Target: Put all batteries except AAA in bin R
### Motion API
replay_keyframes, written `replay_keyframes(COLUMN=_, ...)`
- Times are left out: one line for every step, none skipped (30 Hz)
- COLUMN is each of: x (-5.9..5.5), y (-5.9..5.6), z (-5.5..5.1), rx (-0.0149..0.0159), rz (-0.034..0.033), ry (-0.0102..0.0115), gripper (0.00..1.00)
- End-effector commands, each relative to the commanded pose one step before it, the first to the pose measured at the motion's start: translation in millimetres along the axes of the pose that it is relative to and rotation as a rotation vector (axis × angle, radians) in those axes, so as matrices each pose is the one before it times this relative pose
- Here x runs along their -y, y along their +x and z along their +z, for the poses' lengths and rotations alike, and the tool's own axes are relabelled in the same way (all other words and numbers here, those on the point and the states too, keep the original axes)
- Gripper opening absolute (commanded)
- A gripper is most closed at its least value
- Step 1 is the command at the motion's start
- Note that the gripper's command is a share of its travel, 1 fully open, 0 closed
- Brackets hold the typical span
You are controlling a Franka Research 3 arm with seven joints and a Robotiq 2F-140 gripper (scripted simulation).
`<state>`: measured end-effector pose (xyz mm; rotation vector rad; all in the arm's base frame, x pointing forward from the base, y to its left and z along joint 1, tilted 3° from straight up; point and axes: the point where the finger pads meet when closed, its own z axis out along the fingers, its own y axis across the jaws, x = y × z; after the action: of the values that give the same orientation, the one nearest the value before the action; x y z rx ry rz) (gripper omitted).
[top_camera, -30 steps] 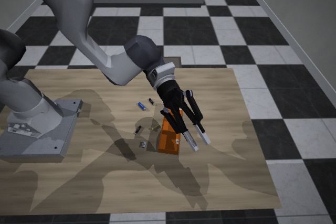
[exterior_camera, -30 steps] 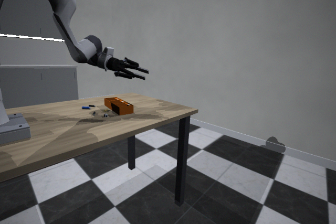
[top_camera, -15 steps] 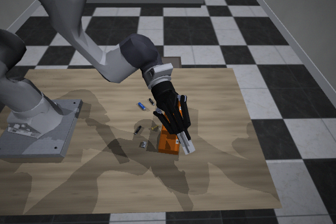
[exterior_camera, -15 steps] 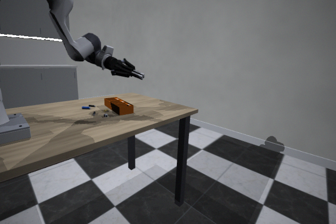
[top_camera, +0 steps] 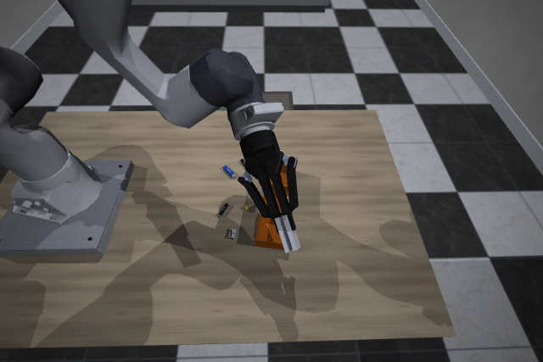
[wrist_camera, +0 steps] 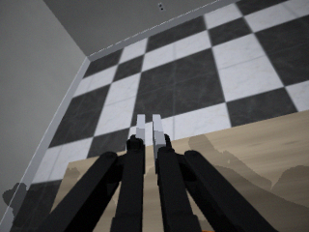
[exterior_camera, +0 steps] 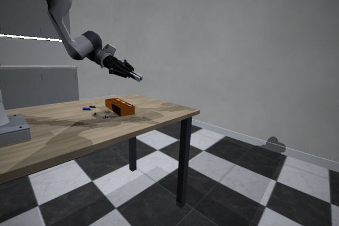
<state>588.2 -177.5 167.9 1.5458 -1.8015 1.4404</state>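
My gripper (top_camera: pixel 290 242) is shut with nothing between its fingers. It hangs high above the table, over the near end of the orange bin (top_camera: pixel 271 226); the side view shows it well above the bin (exterior_camera: pixel 119 107), and its tips (exterior_camera: pixel 139 77) point toward the table's near edge. In the wrist view the shut fingers point past the table edge at the floor. On the table left of the bin lie a blue battery (top_camera: pixel 228 171), a thin black battery (top_camera: pixel 223 209), a small grey battery (top_camera: pixel 231 233) and a small brass piece (top_camera: pixel 249 206). The bin's markings are not readable.
The arm's grey base plate (top_camera: pixel 65 213) sits at the table's left. A small brown box (top_camera: pixel 277 98) stands behind the table's far edge. The table edge lies right of the bin (exterior_camera: pixel 191 113).
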Motion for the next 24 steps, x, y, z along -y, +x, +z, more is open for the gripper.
replay_keyframes(x=-5.57, y=-1.03, z=-1.81, rx=0.01683, rz=-0.15011, ry=-0.0424, gripper=0.05)
replay_keyframes(x=0.0, y=0.0, z=0.0, rx=0.0013, rz=-0.0115, ry=-0.00332, gripper=0.05)
replay_keyframes(x=-8.15, y=0.63, z=-1.64, rx=0.00733, rz=-0.00816, ry=-0.01362, gripper=0.05)
replay_keyframes(x=-0.13, y=0.01, z=-0.02, rx=0.00356, rz=-0.01096, ry=-0.00759, gripper=0.05)
replay_keyframes(x=0.0, y=0.0, z=0.0, rx=0.00192, rz=-0.01178, ry=-0.00452, gripper=0.05)
replay_keyframes(x=0.0, y=0.0, z=0.0, rx=0.00172, rz=-0.01122, ry=-0.00373, gripper=0.05)
replay_keyframes(x=0.0, y=0.0, z=0.0, rx=0.0, rz=0.0, ry=0.0, gripper=0.05)
replay_keyframes(x=0.0, y=0.0, z=0.0, rx=0.0, rz=0.0, ry=0.0, gripper=0.05)
replay_keyframes(x=-8.12, y=-0.08, z=-1.81, rx=0.01176, rz=-0.02907, ry=-0.01887, gripper=0.05)
replay_keyframes(x=0.0, y=0.0, z=0.0, rx=0.00435, rz=-0.0111, ry=-0.00719, gripper=0.05)
replay_keyframes(x=0.0, y=0.0, z=0.0, rx=0.00234, rz=-0.01175, ry=-0.00416, gripper=0.05)
replay_keyframes(x=0.0, y=0.0, z=0.0, rx=0.00203, rz=-0.01118, ry=-0.00337, gripper=0.05)
replay_keyframes(x=0.0, y=0.0, z=0.0, rx=0.00183, rz=-0.01119, ry=-0.00285, gripper=0.05)
replay_keyframes(x=-7.9, y=-1.03, z=-1.88, rx=0.0102, rz=-0.00812, ry=-0.01209, gripper=0.05)
replay_keyframes(x=0.0, y=0.0, z=0.0, rx=0.00491, rz=-0.01069, ry=-0.00662, gripper=0.05)
replay_keyframes(x=0.0, y=0.0, z=0.0, rx=0.00268, rz=-0.01155, ry=-0.00392, gripper=0.05)
replay_keyframes(x=0.0, y=0.0, z=0.0, rx=0.00236, rz=-0.01109, ry=-0.00321, gripper=0.05)
replay_keyframes(x=0.0, y=0.0, z=0.0, rx=0.00217, rz=-0.01142, ry=-0.0028, gripper=0.05)
replay_keyframes(x=-7.61, y=-1.79, z=-2.0, rx=0.01126, rz=-0.00803, ry=-0.01087, gripper=0.05)
replay_keyframes(x=0.0, y=0.0, z=0.0, rx=0.00552, rz=-0.01076, ry=-0.00613, gripper=0.05)
replay_keyframes(x=0.0, y=0.0, z=0.0, rx=0.00308, rz=-0.0116, ry=-0.00372, gripper=0.05)
replay_keyframes(x=0.0, y=0.0, z=0.0, rx=0.0027, rz=-0.01113, ry=-0.00304, gripper=0.05)
replay_keyframes(x=0.0, y=0.0, z=0.0, rx=0.00246, rz=-0.01142, ry=-0.00264, gripper=0.05)
replay_keyframes(x=0.0, y=0.0, z=0.0, rx=0.0, rz=0.0, ry=0.0, gripper=0.05)
